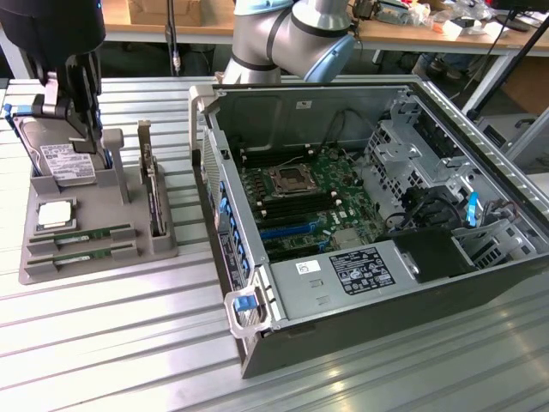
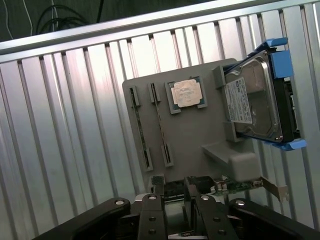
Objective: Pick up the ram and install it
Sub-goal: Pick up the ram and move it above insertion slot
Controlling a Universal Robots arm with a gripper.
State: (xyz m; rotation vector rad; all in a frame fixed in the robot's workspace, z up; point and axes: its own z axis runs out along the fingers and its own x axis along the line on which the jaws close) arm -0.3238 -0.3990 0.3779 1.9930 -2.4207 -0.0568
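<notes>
Exterior view, left to right: black two-finger gripper (image 1: pixel 79 129), fingers parted and empty, above silver hard drive (image 1: pixel 56 159) on grey moulded plastic tray (image 1: pixel 99 204). Two long, thin green RAM sticks (image 1: pixel 81 243) lying in tray slots nearest camera, untouched. Upright expansion card (image 1: pixel 153 193). Open dark metal computer case (image 1: pixel 343 336), green motherboard (image 1: pixel 317 184) inside.

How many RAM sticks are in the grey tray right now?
2. The first ram lies in a grey tray slot beside the processor; the second ram lies parallel, nearer the tray's edge. More could be hidden behind the end effector.
</notes>
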